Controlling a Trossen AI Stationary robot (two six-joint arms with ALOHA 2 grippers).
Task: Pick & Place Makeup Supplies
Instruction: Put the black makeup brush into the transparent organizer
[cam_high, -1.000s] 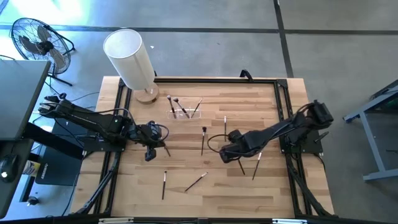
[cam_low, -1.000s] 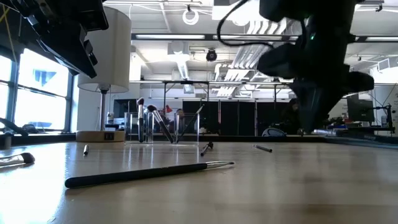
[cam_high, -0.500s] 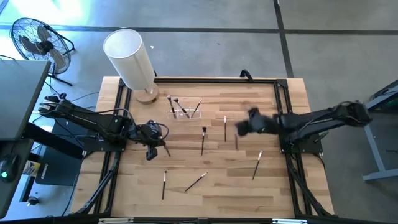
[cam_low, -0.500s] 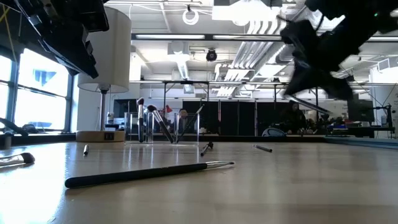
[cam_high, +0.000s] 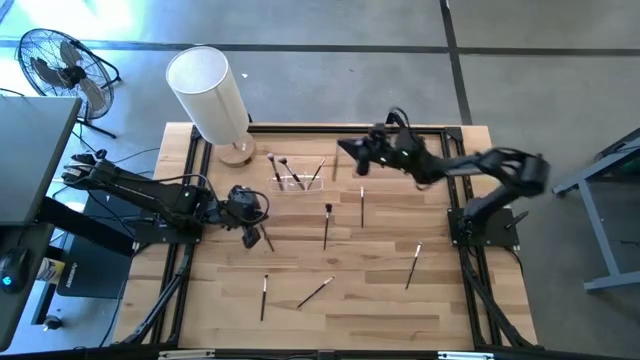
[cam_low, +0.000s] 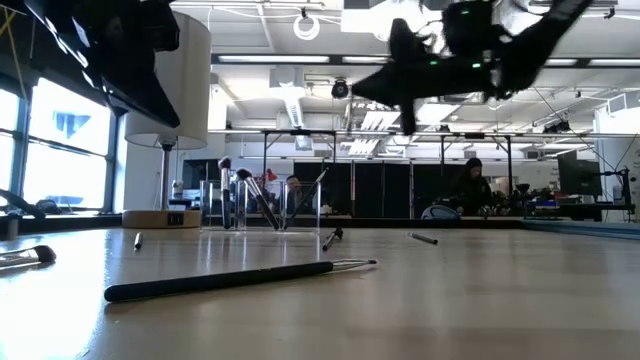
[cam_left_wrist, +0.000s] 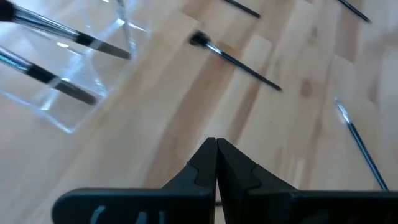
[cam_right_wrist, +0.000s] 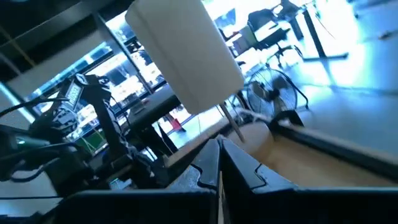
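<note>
Thin makeup brushes lie flat on the wooden table: one (cam_high: 326, 225) mid-table, one (cam_high: 362, 205) right of it, one (cam_high: 413, 262) toward the right edge, two (cam_high: 264, 295) (cam_high: 315, 292) near the front. The front one shows in the low view (cam_low: 240, 278). Several more stand tilted in the small clear holder (cam_high: 298, 178) (cam_left_wrist: 68, 68). My right gripper (cam_high: 345, 152) (cam_right_wrist: 219, 149) is shut, raised high over the far edge, right of the holder. A thin brush (cam_high: 335, 170) shows below its tips. My left gripper (cam_high: 251, 232) (cam_left_wrist: 216, 149) is shut, left of the holder. My right gripper is shut on a thin makeup brush, lifted clear of the table. The gripper's own body hides the place of contact, so I cannot tell which part of the brush it has.
The tall white cylinder (cam_high: 208, 95) stands on a round wooden base at the far-left corner, close to the holder. A black frame (cam_high: 455, 190) borders the table. A fan (cam_high: 60, 70) stands on the floor beyond the left arm. Bare wood lies along the near edge.
My right gripper has risen from the table near the right-hand brushes, carrying a brush with it, and swung up and toward the far edge, ending high beside the holder. That brush is gone from the table. My left gripper has shifted slightly toward the holder.
</note>
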